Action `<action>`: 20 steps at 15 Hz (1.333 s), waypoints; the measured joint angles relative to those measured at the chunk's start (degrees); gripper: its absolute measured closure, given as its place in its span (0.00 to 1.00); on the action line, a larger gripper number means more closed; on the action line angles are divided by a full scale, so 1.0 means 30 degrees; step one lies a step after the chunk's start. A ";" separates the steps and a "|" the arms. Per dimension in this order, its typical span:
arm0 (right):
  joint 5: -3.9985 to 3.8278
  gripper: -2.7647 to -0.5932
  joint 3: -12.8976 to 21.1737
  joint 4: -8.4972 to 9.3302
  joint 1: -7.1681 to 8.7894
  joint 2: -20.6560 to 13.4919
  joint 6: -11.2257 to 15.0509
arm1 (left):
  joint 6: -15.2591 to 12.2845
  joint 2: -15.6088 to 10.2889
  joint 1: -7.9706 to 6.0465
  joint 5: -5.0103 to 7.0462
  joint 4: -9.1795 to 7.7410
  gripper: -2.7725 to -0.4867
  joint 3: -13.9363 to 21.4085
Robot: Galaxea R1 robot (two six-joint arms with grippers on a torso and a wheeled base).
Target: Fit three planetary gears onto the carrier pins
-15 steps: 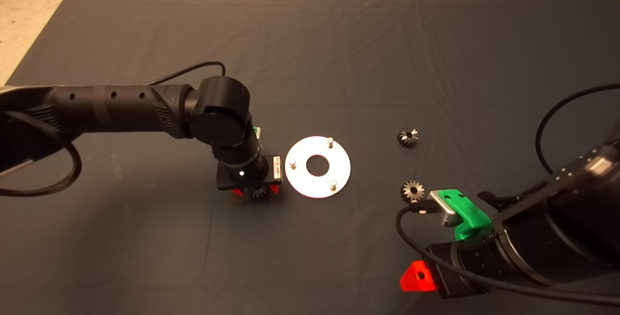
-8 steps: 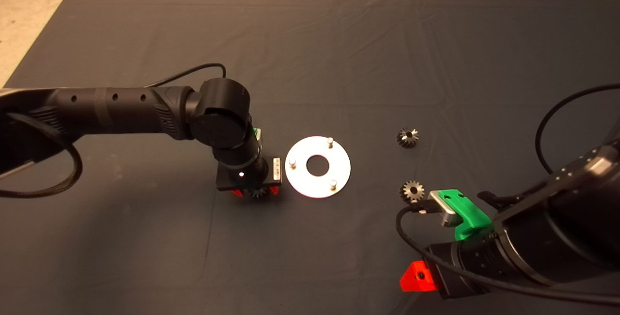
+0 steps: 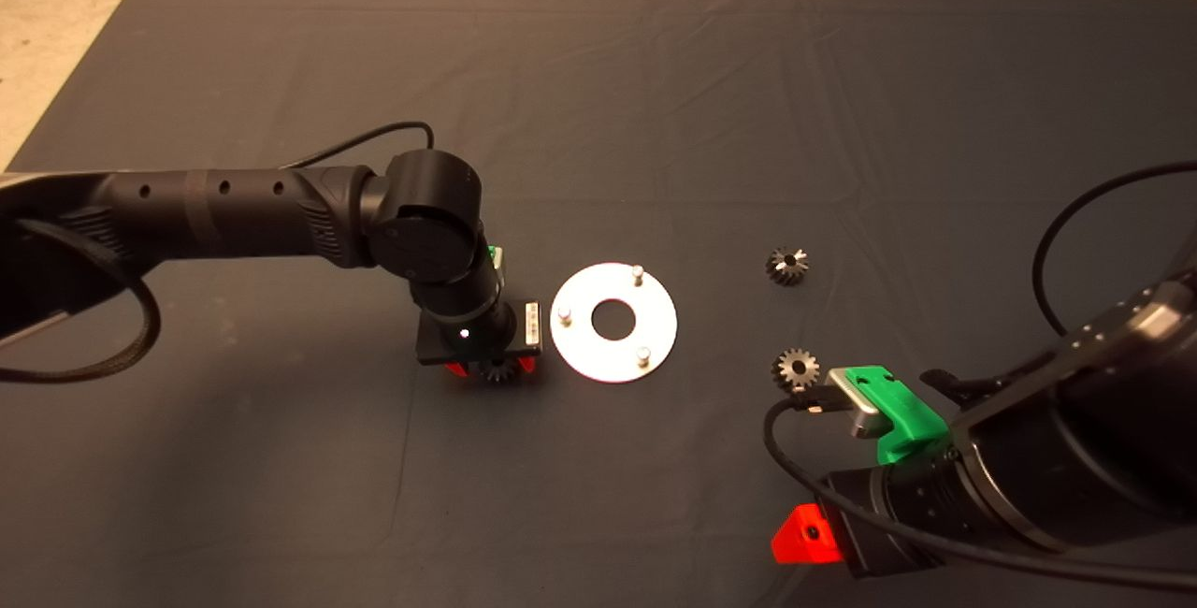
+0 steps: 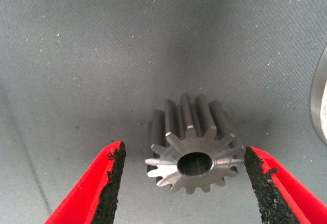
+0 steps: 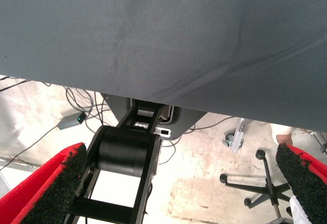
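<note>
The left gripper (image 3: 493, 369) points down at the mat (image 3: 655, 75) just beside the disc (image 3: 655, 332), on the side away from the right arm. Its 2 red fingers (image 4: 97, 188) stand wide apart with a gear (image 4: 194, 147) between them. The gear stands upright on the mat, its bore facing the wrist camera. Neither pad touches it: a wide gap shows on one side, and on the other the teeth sit near the pad but apart from it. So the gripper straddles the gear and holds nothing. The disc's shiny edge (image 4: 319, 101) shows just beyond one finger.

From above, that gear (image 3: 497, 369) peeks out under the gripper, with red fingertips on either side. The disc lies flat beside it, and all 3 pins stand bare: 1 nearest the gripper (image 3: 565, 315), 1 at the far rim (image 3: 638, 271), 1 at the near rim (image 3: 643, 355).

2 more gears lie on the mat beyond the disc, well apart from the left gripper: 1 gear (image 3: 787, 265) farther back, the other gear (image 3: 796, 369) just beside the right arm's green mount.

The right gripper (image 5: 179, 193) waits at the lower right edge, over the mat's border. Its fingers (image 5: 51, 188) are spread wide and empty; between them show the floor, cables and a chair base (image 5: 265, 183).
</note>
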 joint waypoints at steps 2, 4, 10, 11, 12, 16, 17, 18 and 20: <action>0.0000 0.00 0.0000 0.0003 0.0005 0.0000 0.0008 | 0.0020 0.0000 0.0194 -0.0404 0.0008 0.51 0.0000; 0.0000 0.00 0.0000 0.0000 0.0000 0.0000 0.0008 | 0.0308 0.0004 0.0438 -0.0545 0.0028 0.54 0.0000; 0.0000 0.00 0.0000 0.0001 0.0000 -0.0008 0.0008 | 0.0431 -0.0012 0.0419 -0.1048 0.0073 0.62 0.0000; 0.0000 0.00 0.0000 0.0001 0.0000 -0.0008 0.0008 | 0.0431 -0.0008 0.0419 -0.1048 0.0118 0.62 0.0000; 0.0000 0.00 0.0000 0.0008 0.0000 -0.0008 0.0008 | 0.0439 0.0000 0.0419 -0.1054 0.0294 0.62 0.0000; 0.0000 0.00 0.0000 0.0007 0.0000 -0.0008 0.0008 | 0.0439 -0.0008 0.0419 -0.1065 0.0504 0.68 -0.0065; 0.0000 0.00 0.0000 0.0000 0.0000 -0.0008 0.0008 | 0.0439 -0.0008 0.0419 -0.1073 0.0508 0.68 -0.0106; 0.0000 0.00 0.0000 0.0000 0.0000 -0.0008 0.0008 | 0.0439 -0.0008 0.0419 -0.1059 0.0522 0.70 -0.0130; 0.0000 0.00 0.0000 0.0007 0.0000 -0.0008 0.0008 | 0.0435 0.0000 0.0419 -0.1048 0.0695 0.74 -0.0130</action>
